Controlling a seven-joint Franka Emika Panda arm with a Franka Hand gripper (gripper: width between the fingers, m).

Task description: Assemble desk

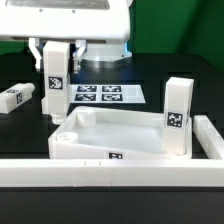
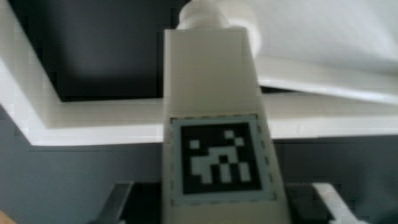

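White plastic tabletop [image 1: 85,148] lies on the dark table [image 1: 20,130], one leg [image 1: 178,115] upright at its corner on the exterior view's right. The end effector [image 1: 55,50] is clamped on a second leg [image 1: 55,90], upright in the air by the left edge. Bare table stays open beside that edge.

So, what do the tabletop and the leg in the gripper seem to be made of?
Tabletop: apparently moulded white plastic, matte, with soft rounded socket walls. Held leg: likely the same smooth white plastic; its black-and-white tag looks like a printed sticker.

marker board [image 1: 100,93] behind tabletop [image 1: 115,132] | low wall [image 1: 110,172] before tabletop | leg [image 1: 178,115] on tabletop
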